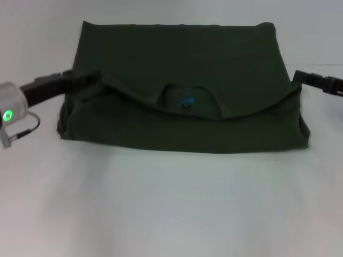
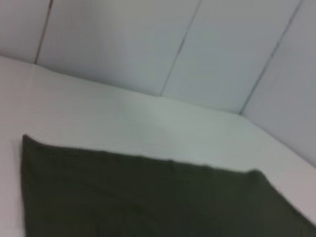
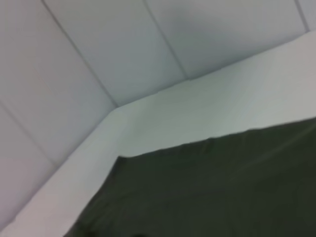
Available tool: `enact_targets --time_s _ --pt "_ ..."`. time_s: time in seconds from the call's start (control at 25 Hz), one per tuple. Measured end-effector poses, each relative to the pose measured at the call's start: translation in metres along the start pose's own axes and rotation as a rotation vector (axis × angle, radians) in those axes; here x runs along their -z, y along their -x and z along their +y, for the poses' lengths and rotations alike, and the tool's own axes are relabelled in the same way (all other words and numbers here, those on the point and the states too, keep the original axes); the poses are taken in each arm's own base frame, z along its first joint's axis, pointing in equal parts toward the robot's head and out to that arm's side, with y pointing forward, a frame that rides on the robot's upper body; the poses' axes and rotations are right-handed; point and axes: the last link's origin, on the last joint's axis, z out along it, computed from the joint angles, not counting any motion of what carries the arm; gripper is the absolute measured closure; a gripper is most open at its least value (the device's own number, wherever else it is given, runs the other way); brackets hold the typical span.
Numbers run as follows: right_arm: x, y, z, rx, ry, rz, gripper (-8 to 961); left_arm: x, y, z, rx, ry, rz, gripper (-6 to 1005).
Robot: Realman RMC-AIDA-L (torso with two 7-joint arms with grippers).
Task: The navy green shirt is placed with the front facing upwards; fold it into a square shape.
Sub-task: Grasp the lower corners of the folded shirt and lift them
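While wrist views show only plain cloth, the navy green shirt (image 1: 182, 85) shows its tag (image 1: 187, 100) overhead; hand states unclear.

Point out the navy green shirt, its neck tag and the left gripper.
navy green shirt (image 1: 177, 59): head view, plain upper panel.
neck tag (image 1: 187, 100): head view, blue mark inside the collar.
left gripper (image 1: 88, 79): head view, tip at the shirt's left edge.

- The navy green shirt (image 1: 182, 64) lies flat on the white table, folded into a wide rectangle.
- Its upper layer is folded forward, the round neck with blue-marked tag at centre.
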Motion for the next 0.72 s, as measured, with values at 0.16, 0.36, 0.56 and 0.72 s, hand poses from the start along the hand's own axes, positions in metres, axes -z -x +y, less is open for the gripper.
enact_targets --time_s 0.16,0.36,0.56,0.72 --pt "0.016 -0.008 0.001 -0.064 0.057 0.022 263 0.013 0.014 -0.009 -0.047 -0.023 -0.037 132" --pt "0.025 -0.009 -0.002 -0.122 0.062 0.016 265 0.026 0.033 -0.019 -0.103 -0.057 -0.097 135" --pt "0.026 -0.009 -0.004 -0.133 0.05 0.01 266 0.032 0.047 -0.025 -0.16 -0.08 -0.155 136" --pt "0.023 -0.01 -0.003 -0.133 0.053 0.009 266 0.038 0.055 -0.028 -0.2 -0.088 -0.178 136"
